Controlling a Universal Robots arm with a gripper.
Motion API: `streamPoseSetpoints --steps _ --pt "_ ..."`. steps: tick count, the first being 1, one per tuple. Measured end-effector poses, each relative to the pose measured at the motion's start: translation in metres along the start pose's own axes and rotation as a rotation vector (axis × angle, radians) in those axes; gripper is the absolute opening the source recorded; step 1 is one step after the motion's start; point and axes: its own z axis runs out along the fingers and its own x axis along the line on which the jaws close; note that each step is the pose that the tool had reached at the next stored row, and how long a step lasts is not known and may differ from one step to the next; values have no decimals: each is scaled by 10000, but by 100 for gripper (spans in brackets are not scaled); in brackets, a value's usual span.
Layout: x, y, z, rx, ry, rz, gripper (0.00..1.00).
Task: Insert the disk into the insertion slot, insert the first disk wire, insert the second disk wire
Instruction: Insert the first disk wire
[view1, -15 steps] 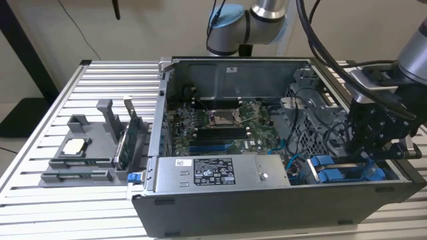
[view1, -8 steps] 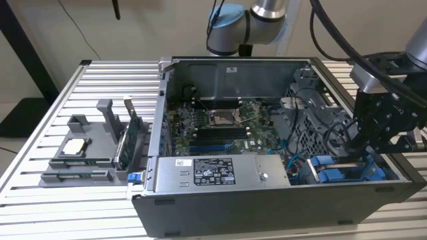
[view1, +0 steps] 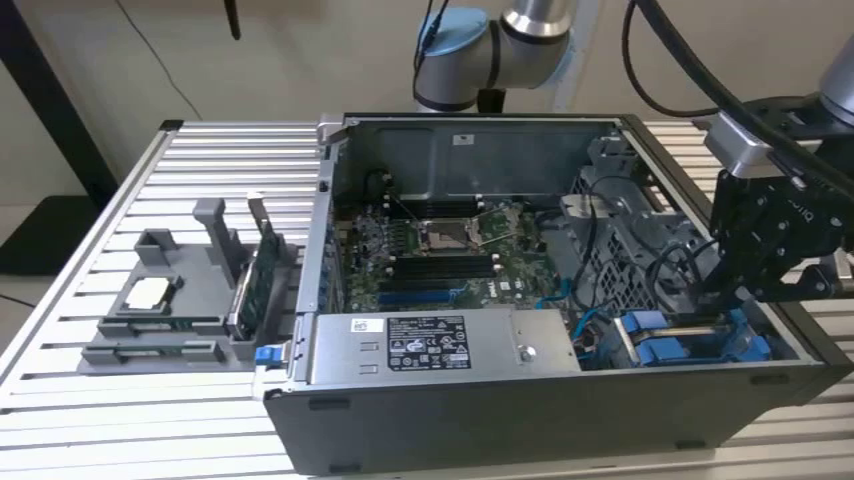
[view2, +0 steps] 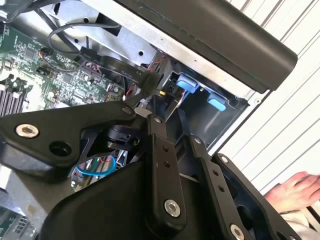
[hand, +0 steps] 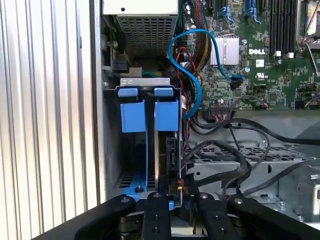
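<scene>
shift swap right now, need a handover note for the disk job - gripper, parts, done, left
Gripper: down inside the case at the insertion slot; what it holds, if anything, is unclear.
Disk: blue plastic stands in the slot. The disk's silver body cannot be made out, so seating is unconfirmed.
Wires: a blue cable loops beside the slot. Neither wire connection can be confirmed.
Note: a person's hand lies by the case.

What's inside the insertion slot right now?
Two blue carrier tabs sit side by side in the insertion slot. What lies behind them is covered: the slot walls and the gripper block the rest.
</scene>
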Motion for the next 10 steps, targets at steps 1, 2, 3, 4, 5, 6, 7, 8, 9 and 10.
streamPoseSetpoints --steps 1,2,3,4,5,6,7,8,9,10 --pt "0 0 -9 0 0 0 27" --pt "0 0 -20 0 -1 0 27" --pt "-1 0 -35 0 -1 0 27" --pt "-2 0 -51 -1 -2 0 27" --pt "-2 0 -70 0 -3 0 27" --pt "-3 0 -90 0 -2 0 27" --pt "-4 0 -112 0 -2 0 27" --pt "-4 0 -133 0 -2 0 27" --pt "-5 0 -155 0 -2 0 27" --pt "-6 0 -178 0 -2 0 27"
